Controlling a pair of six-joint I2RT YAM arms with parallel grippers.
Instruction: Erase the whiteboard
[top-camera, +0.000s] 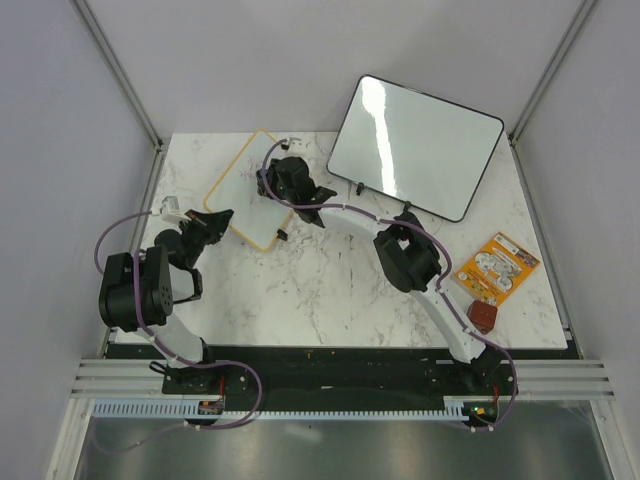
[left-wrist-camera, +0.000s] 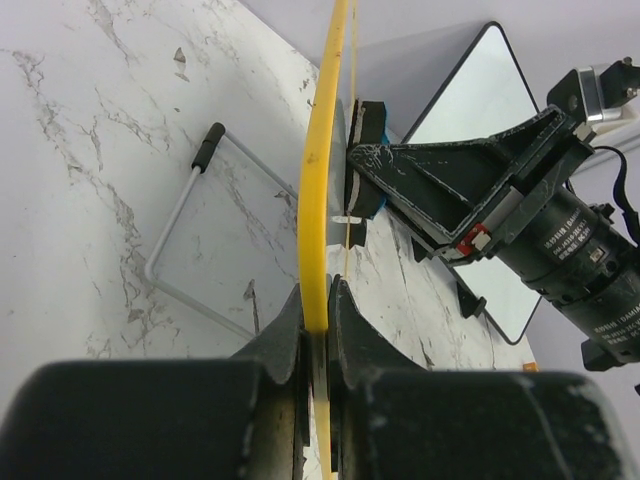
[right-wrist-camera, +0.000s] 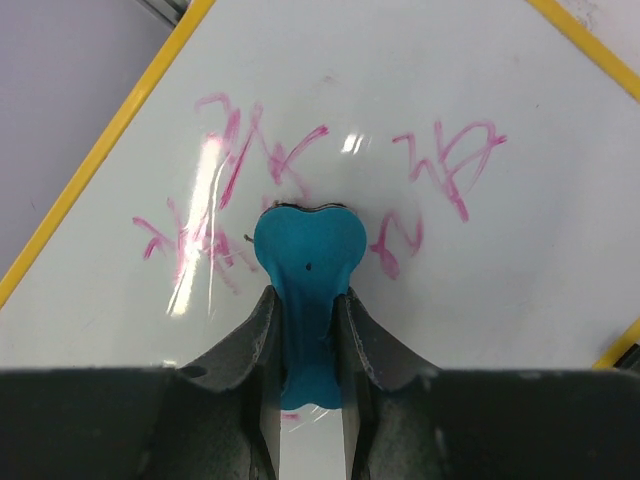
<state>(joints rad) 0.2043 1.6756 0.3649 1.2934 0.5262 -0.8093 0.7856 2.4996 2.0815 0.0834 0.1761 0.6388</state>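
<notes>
Looks like the wiping step, with the pad already in contact. Clamped tight in the left gripper (left-wrist-camera: 316, 300): the thin yellow-tan rim of the small square whiteboard (left-wrist-camera: 322, 150), held on edge straight out ahead of the fingers. Pinched narrowly in the right gripper (right-wrist-camera: 308, 300): a blue heart-shaped eraser (right-wrist-camera: 308, 250), pressed against the white face just beyond the fingertips. Around the eraser, above and to both sides: pink-red handwriting (right-wrist-camera: 245, 150), mostly intact, so little seems cleared.

Next, probably: sweep the eraser sideways across the strokes under steady pressure, and brace the left clamp against the push.

Shown clearly only from the right wrist: the writing. Shown only from the left wrist: the board edge-on, and a bent grey wire stand (left-wrist-camera: 190, 250) lying left of the fingers on the white marble tabletop (left-wrist-camera: 80, 150).
</notes>
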